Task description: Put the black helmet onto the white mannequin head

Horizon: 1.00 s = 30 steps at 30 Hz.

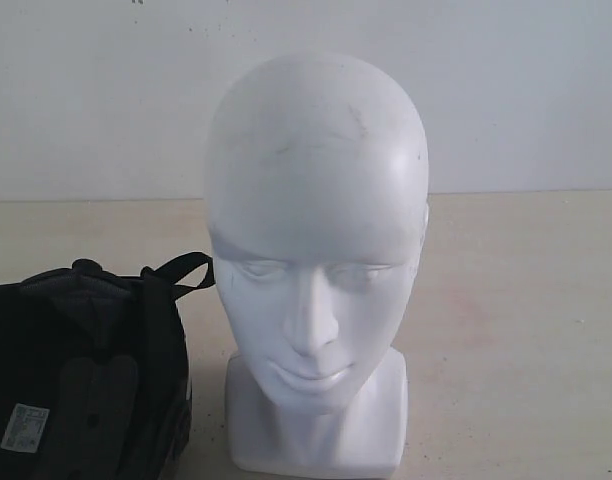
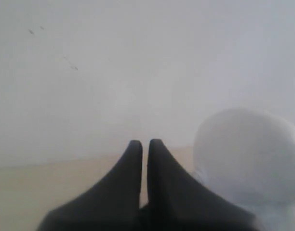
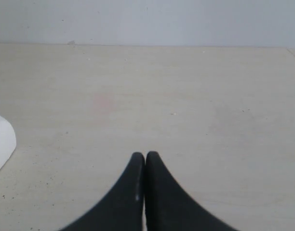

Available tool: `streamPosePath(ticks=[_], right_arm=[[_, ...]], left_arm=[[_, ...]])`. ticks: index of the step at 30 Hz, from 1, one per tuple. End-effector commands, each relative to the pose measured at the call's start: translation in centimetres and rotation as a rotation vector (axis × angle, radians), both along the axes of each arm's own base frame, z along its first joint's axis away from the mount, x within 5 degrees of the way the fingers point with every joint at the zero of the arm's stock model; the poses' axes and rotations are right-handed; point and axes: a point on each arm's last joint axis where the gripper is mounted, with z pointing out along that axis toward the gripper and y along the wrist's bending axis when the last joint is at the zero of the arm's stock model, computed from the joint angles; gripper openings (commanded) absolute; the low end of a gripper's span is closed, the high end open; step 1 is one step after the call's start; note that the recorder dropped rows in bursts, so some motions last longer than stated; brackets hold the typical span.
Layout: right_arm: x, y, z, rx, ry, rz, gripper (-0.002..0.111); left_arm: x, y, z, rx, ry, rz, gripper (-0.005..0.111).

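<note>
The black helmet (image 1: pixel 81 370) lies on the table (image 1: pixel 526 330) just beside the white mannequin head (image 1: pixel 316 250), on the side where the left arm works. Its lowest edge is level with the head's blocky neck base, and whether the two touch cannot be told. The helmet is turned so that its dark padded lining and a small white sticker (image 1: pixel 24 427) face the exterior camera. One strap (image 1: pixel 181 268) loops out toward the head's cheek, and no visor shows from here. The head stands upright and bare, so nothing of the fitting is done. The left gripper (image 2: pixel 144 143) hangs in the air near the head's crown with its jaws drawn together and nothing between them. The right gripper (image 3: pixel 145 155) hovers over bare table on the head's other side, its jaws likewise pressed together and empty. I judge the shell to be stiff and moderately heavy, with a matte rounded outside that gives closed fingers little purchase and would likely slip. The padded rim of the opening looks the better hold, since a jaw can go inside against the lining and one outside against the shell. The strap is soft and would let the helmet swing, so it is a poor handle. The head looks light and smooth on a small base, and it may tip or slide if the helmet is pushed down off-centre.
</note>
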Motion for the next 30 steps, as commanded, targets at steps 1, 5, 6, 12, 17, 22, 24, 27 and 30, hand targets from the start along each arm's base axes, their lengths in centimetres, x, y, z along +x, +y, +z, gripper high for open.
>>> streamPosePath(ticks=[1, 5, 6, 12, 17, 22, 24, 27, 30], right_arm=[[0.0, 0.0, 0.0, -0.009, -0.006, -0.003, 0.0], [0.0, 0.0, 0.0, -0.009, -0.006, -0.003, 0.0], [0.0, 0.0, 0.0, -0.009, -0.006, -0.003, 0.0], [0.0, 0.0, 0.0, -0.009, -0.006, -0.003, 0.0], [0.0, 0.0, 0.0, -0.009, -0.006, -0.003, 0.0], [0.0, 0.0, 0.0, -0.009, -0.006, -0.003, 0.0], [0.0, 0.0, 0.0, -0.009, -0.006, -0.003, 0.0], [0.0, 0.0, 0.0, -0.009, -0.006, -0.003, 0.0], [0.0, 0.0, 0.0, -0.009, -0.006, -0.003, 0.0]], left_arm=[[1.3, -1.0, 1.7, 0.011, 0.177, -0.144, 0.004], [2.1, -1.2, 2.1, 0.02, 0.253, -0.185, 0.004], [2.0, -1.4, 2.1, 0.012, 0.261, -0.204, 0.004], [1.6, -2.1, 2.0, -0.016, 0.293, -0.29, 0.004], [1.9, -2.5, 1.7, -0.017, 0.338, -0.355, 0.004], [4.0, -2.6, 0.8, -0.03, 0.477, -0.412, 0.004], [5.0, -2.3, 0.5, -0.012, 0.494, -0.388, 0.004], [7.5, -1.3, -1.4, 0.073, 0.666, -0.276, 0.004], [8.6, -2.0, -2.2, 0.111, 0.723, -0.324, 0.004]])
